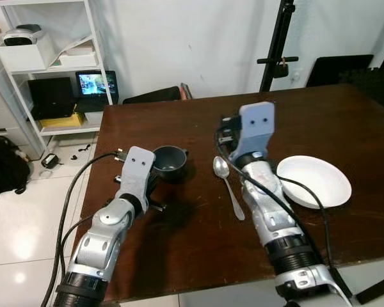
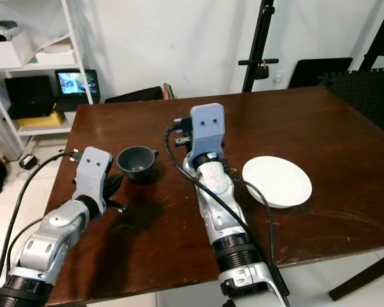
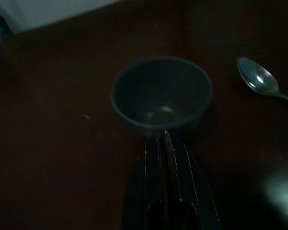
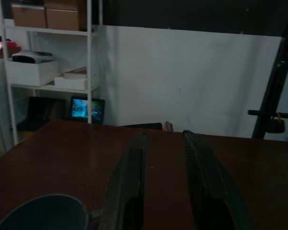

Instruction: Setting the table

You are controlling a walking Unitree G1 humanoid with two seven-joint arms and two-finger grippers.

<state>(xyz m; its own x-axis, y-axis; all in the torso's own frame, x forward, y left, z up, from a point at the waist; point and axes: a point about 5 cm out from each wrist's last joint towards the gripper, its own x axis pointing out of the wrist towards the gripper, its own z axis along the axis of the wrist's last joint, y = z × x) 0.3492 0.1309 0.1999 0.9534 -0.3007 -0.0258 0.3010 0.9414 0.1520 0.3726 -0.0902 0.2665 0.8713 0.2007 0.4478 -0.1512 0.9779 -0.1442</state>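
Observation:
A dark grey cup [image 1: 169, 161] stands on the brown table [image 1: 179, 243], left of centre. To its right lies a metal spoon [image 1: 228, 185], bowl end away from me, and further right sits a white plate [image 1: 313, 181]. My left gripper [image 3: 164, 135] is shut with nothing in it, its tips right at the cup's [image 3: 161, 96] near wall, low over the table. My right gripper [image 4: 164, 133] is open and held above the table between spoon and plate, pointing toward the back wall. The cup's rim [image 4: 43, 211] lies to the left of its fingers.
A white shelf unit [image 1: 51, 64] with boxes and a lit screen [image 1: 95, 83] stands on the floor at the back left. A dark chair back [image 1: 155, 95] sits behind the table's far edge. A black stand [image 1: 276, 45] rises at the back right.

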